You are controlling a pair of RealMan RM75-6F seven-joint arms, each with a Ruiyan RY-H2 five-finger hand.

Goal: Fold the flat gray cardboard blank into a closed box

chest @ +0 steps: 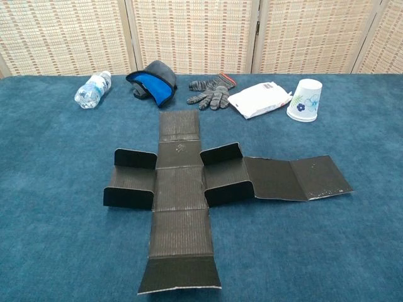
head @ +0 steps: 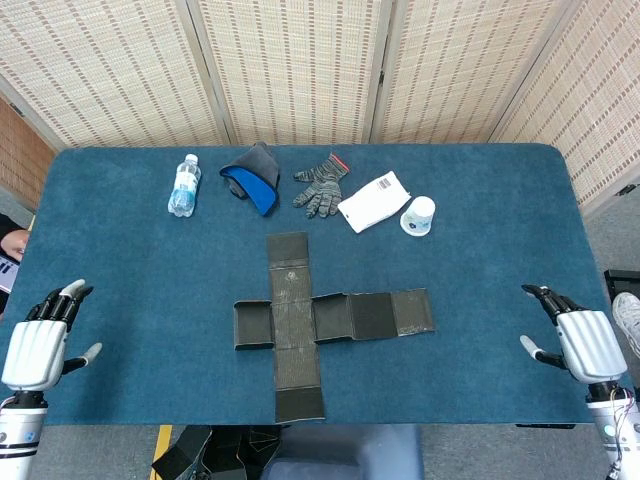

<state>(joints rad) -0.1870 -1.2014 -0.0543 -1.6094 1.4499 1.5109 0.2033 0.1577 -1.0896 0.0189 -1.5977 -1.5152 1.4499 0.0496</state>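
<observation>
While the head view shows left hand [head: 38,338] and right hand [head: 578,338] spread, empty, the chest view omits both | blank [head: 300,318] mid-tabletop [head: 120,230], side flaps raised there.

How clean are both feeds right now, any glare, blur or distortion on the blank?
Head view: even light, sharp, no glare on the cardboard blank, only faint shadows under it. Chest view: also sharp and evenly lit, though perspective stretches its near flap wide; neither hand shows there.
</observation>
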